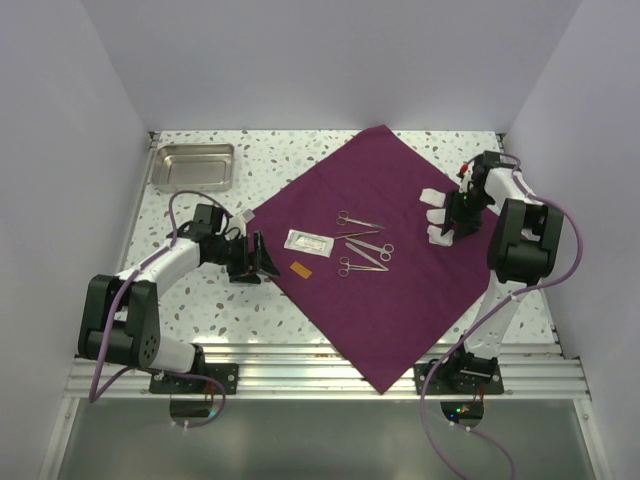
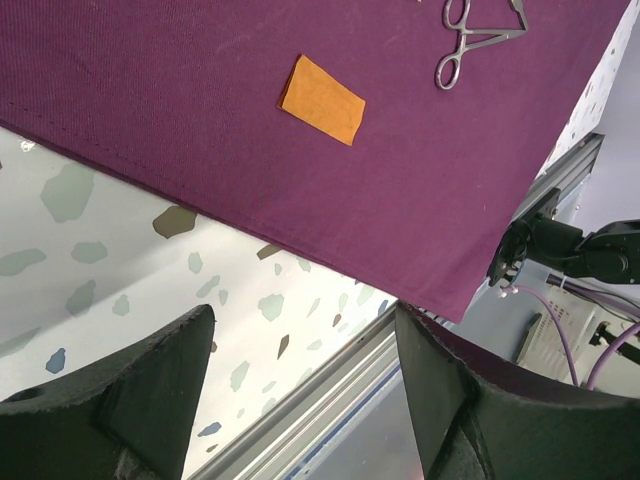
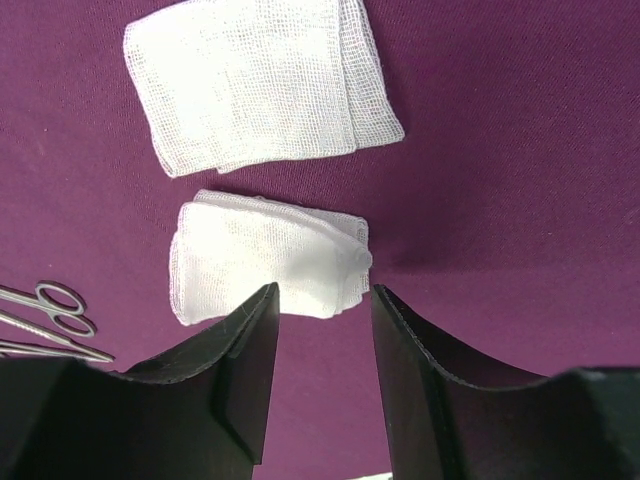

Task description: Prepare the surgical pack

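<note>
**A:** Surface [image 1: 200, 310] first. Edges, room?

**B:** Speckled, with walls on three sides. The purple surgical pack [image 1: 400, 300] lies flat as an open sheet, turned like a diamond. Its far corner reaches the back edge and its near corner laps the metal rail [image 1: 300, 375]. Bare room sits left of the sheet and at near right.

**A:** Claws?

**B:** Left claw [image 2: 300, 400] is spread wide and empty, over bare surface just beside the sheet's left hem. Right claw [image 3: 322, 292] is parted and gripping nothing, tips at the edge of one of the gauze pads [image 3: 265, 265] on the sheet's right part.

**A:** Counts, big to small?

**B:**
- One steel tray [image 1: 192, 166], far left corner, apart from the sheet.
- Three gauze pads, in a row.
- Three scissor-handled tools [image 1: 365, 247], mid-sheet, side by side.
- One white packet [image 1: 307, 241].
- One orange slip [image 1: 301, 270], near the left hem.
</note>
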Robot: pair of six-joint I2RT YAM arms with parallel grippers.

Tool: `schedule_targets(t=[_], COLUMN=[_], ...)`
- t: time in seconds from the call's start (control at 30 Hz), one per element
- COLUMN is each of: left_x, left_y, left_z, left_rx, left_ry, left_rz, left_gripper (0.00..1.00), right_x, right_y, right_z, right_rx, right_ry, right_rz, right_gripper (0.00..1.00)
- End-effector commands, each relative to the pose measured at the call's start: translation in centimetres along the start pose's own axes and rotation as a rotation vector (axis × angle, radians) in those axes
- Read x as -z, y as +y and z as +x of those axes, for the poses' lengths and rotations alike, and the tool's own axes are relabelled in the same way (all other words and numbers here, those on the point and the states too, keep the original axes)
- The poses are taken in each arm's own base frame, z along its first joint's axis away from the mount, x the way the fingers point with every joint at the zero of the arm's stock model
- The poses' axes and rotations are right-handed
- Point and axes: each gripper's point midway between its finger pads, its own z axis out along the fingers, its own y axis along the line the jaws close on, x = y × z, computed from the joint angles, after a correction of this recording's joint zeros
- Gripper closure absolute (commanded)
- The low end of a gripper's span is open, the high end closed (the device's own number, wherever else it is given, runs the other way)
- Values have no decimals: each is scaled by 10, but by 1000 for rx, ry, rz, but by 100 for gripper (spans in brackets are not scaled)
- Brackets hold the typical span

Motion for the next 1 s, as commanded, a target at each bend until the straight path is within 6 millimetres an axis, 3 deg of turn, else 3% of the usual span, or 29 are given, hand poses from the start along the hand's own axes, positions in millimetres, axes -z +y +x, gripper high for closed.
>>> schedule_targets(t=[0.0,0.5,0.97], left_x=[1,3,3], left_y=[-5,-4,-3], left_z=[-8,-8,-8], left_rx=[-14,-16,-23], left_ry=[-26,-30,-29], left_rz=[33,23,20], left_gripper=[23,23,23], right_x=[2,-19,-6], right_y=[-1,2,4], right_z=[-4,0,-4], right_rx=[4,-6,-21], right_ry=[-19,11,-14], right_rz=[4,-28,-18], right_gripper=[53,55,86])
